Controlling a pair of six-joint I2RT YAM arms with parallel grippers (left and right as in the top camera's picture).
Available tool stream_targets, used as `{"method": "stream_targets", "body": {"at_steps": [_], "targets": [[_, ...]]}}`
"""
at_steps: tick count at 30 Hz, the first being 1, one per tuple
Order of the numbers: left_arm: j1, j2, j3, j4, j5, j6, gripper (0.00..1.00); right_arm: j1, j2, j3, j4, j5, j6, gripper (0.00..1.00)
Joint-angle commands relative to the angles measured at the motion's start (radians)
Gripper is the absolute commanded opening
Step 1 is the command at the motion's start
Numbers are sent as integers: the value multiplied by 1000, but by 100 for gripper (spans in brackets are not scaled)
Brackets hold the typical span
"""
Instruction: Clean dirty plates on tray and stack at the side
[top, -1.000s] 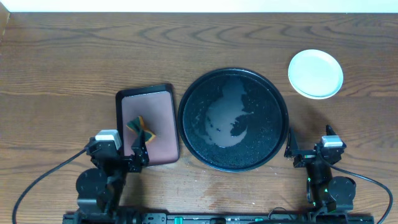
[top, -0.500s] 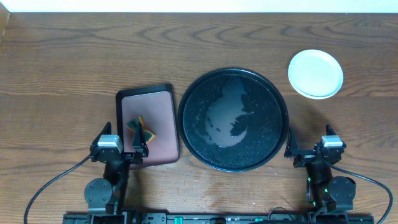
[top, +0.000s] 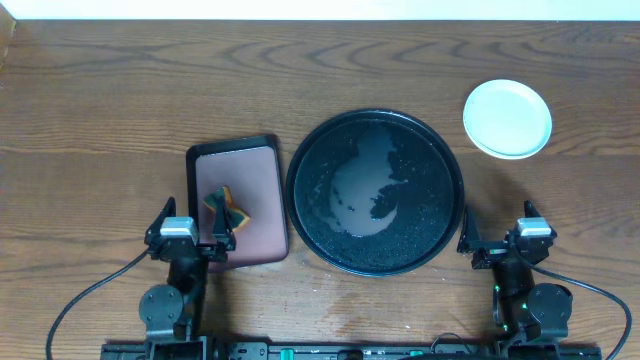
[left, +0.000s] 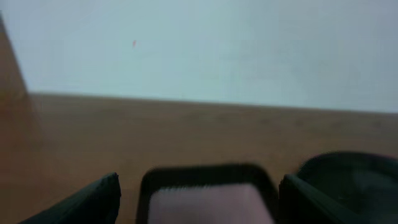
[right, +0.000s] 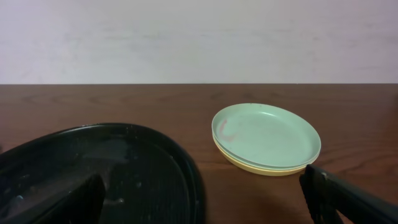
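The round black tray (top: 375, 192) lies mid-table, and its floor shows only a wet sheen. The plates (top: 507, 118) sit stacked on the table at the far right. In the right wrist view a mint plate (right: 266, 138) rests on a yellow one and carries a faint reddish mark near its left rim. My left gripper (top: 195, 228) is open, raised over the near edge of the maroon tray. My right gripper (top: 497, 228) is open beside the black tray's near right rim (right: 186, 168). Neither gripper has anything between its fingers (right: 348, 199).
A rectangular maroon tray (top: 237, 200) with a black rim lies left of the black tray. A small orange-and-green cloth or sponge (top: 226, 208) rests on it. The left wrist view is blurred; it shows the maroon tray (left: 208, 199) between the fingers.
My left gripper has shifted a little over the maroon tray's near corner and squared up. The right arm, plates and trays have not moved.
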Motion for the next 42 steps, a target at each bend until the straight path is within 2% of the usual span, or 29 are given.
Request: {"method": "stream_targets", "body": {"at_steps": [1, 4, 27, 31, 42], "targets": [[26, -9, -4, -65, -14, 14, 82, -11, -6, 0, -5, 13, 6, 99], [26, -8, -4, -130, -34, 14, 82, -11, -6, 0, -5, 13, 6, 99], [26, -9, -4, -131, -37, 14, 82, -11, -6, 0, -5, 13, 6, 99], [22, -9, -3, -131, -15, 53, 82, -11, -6, 0, -5, 13, 6, 99], [18, -8, -3, -131, -15, 55, 82, -11, -6, 0, -5, 13, 6, 99]]}}
